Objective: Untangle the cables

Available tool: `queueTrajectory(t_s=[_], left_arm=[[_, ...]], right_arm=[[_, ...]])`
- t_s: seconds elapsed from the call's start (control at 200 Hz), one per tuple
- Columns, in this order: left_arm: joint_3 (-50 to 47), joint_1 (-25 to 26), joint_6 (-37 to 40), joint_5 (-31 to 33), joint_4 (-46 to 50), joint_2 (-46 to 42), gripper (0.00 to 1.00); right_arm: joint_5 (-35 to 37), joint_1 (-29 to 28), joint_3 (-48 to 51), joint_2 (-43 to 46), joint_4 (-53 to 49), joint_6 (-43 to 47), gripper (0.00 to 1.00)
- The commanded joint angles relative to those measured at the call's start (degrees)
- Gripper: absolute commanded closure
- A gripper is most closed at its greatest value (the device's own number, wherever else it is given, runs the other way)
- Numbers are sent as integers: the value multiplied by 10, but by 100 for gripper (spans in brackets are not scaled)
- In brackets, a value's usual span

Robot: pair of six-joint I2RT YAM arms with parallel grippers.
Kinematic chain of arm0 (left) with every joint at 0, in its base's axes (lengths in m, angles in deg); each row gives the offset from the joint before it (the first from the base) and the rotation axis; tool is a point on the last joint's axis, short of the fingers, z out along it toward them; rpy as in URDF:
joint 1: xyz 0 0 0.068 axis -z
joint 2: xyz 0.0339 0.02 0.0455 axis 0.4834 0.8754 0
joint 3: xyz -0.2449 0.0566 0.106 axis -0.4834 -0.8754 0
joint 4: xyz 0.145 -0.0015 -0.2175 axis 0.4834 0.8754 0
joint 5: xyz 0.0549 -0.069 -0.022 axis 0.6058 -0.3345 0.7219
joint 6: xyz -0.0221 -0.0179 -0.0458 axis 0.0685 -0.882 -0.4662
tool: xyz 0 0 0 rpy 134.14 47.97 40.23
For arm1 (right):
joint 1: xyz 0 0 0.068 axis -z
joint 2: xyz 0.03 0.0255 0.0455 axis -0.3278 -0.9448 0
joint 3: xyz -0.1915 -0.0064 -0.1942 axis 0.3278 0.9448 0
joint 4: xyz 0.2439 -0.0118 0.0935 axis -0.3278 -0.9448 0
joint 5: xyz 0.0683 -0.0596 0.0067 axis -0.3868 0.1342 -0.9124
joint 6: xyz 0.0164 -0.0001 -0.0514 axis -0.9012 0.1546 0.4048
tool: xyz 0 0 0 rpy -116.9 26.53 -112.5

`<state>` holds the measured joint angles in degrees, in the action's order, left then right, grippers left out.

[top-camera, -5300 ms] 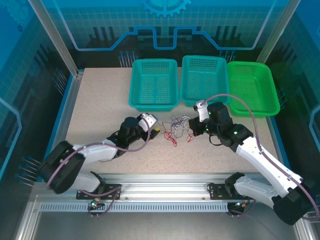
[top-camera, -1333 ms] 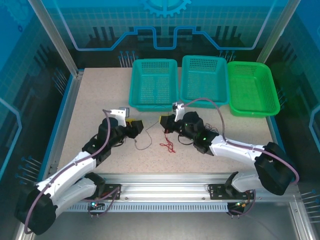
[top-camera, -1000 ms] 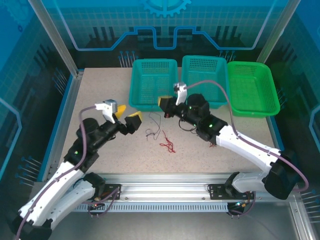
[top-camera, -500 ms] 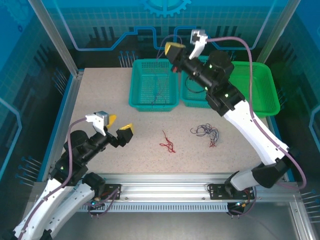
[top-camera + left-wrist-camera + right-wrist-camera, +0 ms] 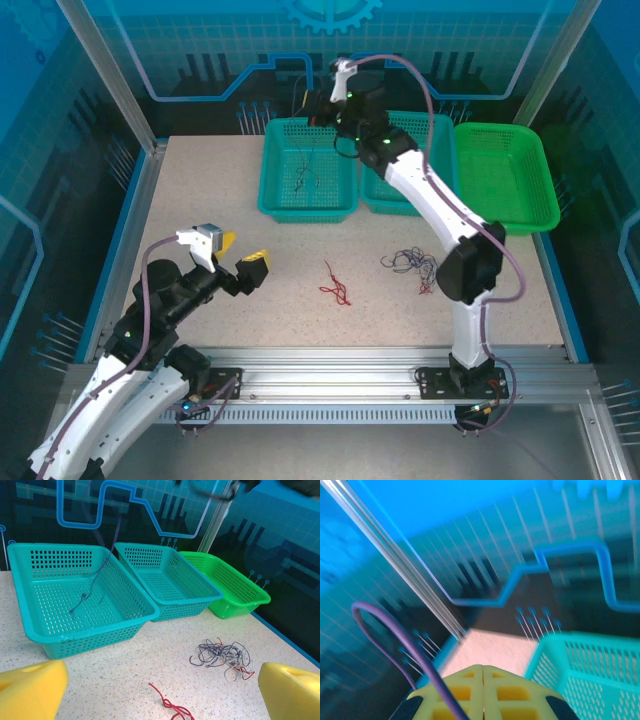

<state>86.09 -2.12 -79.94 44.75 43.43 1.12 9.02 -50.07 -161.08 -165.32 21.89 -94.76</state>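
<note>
My right gripper (image 5: pixel 313 108) is raised above the back of the left teal basket (image 5: pixel 270 195). Its yellow fingers (image 5: pixel 470 692) are pressed shut, and a dark purple cable (image 5: pixel 395 630) runs across them. That cable (image 5: pixel 305 172) hangs down with its lower end inside the basket (image 5: pixel 30 630), where it shows as a thin dark strand (image 5: pixel 87 592). A lone red cable (image 5: pixel 337 285) (image 5: pixel 170 707) lies on the table. A tangle of dark, whitish and red cables (image 5: pixel 412 265) (image 5: pixel 225 655) lies to its right. My left gripper (image 5: pixel 240 260) (image 5: pixel 162 680) hovers open at the near left, holding nothing.
A second teal basket (image 5: pixel 372 205) (image 5: pixel 165 587) and a green basket (image 5: pixel 545 215) (image 5: pixel 225 587) stand in a row at the back. A glass wall with a metal post (image 5: pixel 400 565) rises behind them. The right arm's hose (image 5: pixel 430 110) arcs over the middle basket.
The right gripper has swung left and back, carrying the dark purple cable over the left teal basket. The left gripper, which let go earlier, has risen and moved aside. The tangle and red cable lie still.
</note>
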Motion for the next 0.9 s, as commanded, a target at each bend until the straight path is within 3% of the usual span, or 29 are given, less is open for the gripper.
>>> queueTrajectory(t_s=[0.0,0.15,0.225,0.315,0.425,0.505,0.69,0.895], left_arm=[[-8,3,-9,-15,-1,6,1],[1,3,-10,-8,28,17,1],[4,2,-14,-6,38,28,1],[5,3,-22,-11,35,48,1],[-3,3,-20,-45,1,73,1],[-9,4,-16,-82,-31,93,1],[-15,11,7,-113,-81,136,1],[3,14,39,-140,-116,180,1]], right_arm=[[18,9,-41,-57,-74,-2,98],[27,21,-143,-116,-222,-12,48],[40,27,-160,-101,-270,-5,33],[36,40,-82,-17,-264,-3,34],[35,53,207,182,-97,-32,37],[85,58,368,314,-59,-40,39],[195,93,621,531,-130,-77,39],[213,135,783,609,-204,-99,35]])
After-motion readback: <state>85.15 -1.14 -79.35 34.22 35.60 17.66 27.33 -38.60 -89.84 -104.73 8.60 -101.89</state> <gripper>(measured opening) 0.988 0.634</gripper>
